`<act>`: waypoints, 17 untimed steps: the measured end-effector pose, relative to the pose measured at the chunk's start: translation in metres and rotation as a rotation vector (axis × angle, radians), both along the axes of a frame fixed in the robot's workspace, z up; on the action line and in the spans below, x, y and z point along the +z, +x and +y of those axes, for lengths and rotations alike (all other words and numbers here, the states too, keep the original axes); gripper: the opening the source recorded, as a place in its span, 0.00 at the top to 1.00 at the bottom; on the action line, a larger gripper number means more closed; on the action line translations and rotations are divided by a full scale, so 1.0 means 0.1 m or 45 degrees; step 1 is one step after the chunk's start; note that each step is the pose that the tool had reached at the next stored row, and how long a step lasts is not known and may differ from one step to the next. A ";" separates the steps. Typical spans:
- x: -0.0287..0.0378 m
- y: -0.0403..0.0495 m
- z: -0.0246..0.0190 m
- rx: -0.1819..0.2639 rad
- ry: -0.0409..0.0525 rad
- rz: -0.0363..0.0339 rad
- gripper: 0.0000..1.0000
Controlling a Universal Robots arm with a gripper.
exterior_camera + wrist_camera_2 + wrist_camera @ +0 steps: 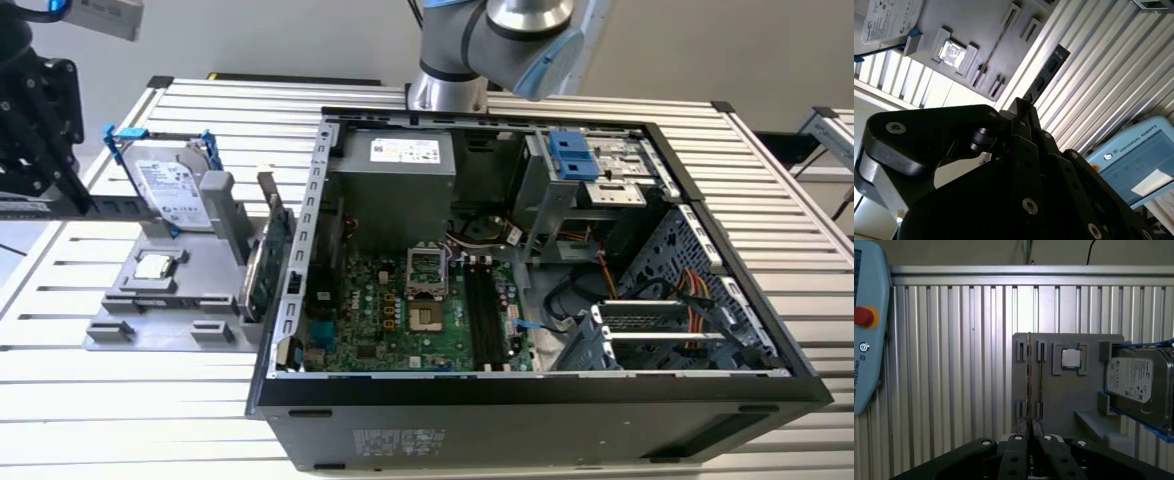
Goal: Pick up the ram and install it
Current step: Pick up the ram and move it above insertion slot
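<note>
Starting with the exterior view: the arm (497, 30) is standing behind an open computer case (534, 420) that is lying on a ribbed aluminium table (134, 400), with its motherboard (387, 310) showing and a white printed label sitting on the power supply (394, 190). Just beside the case, on the exterior view's left, a grey fixture (174, 312) is carrying a hard drive (174, 185) with a white printed sticker, a processor chip (155, 265) and thin boards on edge. The ram (282, 245), I think, is the dark stick in the gripper's fingers, held up off the fixture. Over to the first wrist view: the gripper (1031, 442) is looking down on that fixture, holding the ram, seen edge-on, with its fingers closed on it. This view is bringing in a pale blue teach pendant (869, 330) with a red button and lettering, lying on the slats. In the second wrist view the gripper's black body (1021, 107) is looming large, with the fixture (969, 20) and pendant (1134, 160) peeking past it.
</note>
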State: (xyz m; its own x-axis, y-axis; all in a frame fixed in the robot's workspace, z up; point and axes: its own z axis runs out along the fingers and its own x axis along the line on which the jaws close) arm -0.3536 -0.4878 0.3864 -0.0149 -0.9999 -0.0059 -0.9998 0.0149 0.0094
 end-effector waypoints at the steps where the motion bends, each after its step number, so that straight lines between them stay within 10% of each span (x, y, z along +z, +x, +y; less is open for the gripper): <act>1: 0.002 0.012 0.000 0.000 0.000 0.0000 1.00; 17: 0.024 0.172 0.000 0.000 0.000 -0.0001 1.00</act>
State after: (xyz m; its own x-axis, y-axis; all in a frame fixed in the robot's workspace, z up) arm -0.3364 -0.4878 0.3888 -0.0149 -0.9999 -0.0060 -0.9998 0.0148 0.0093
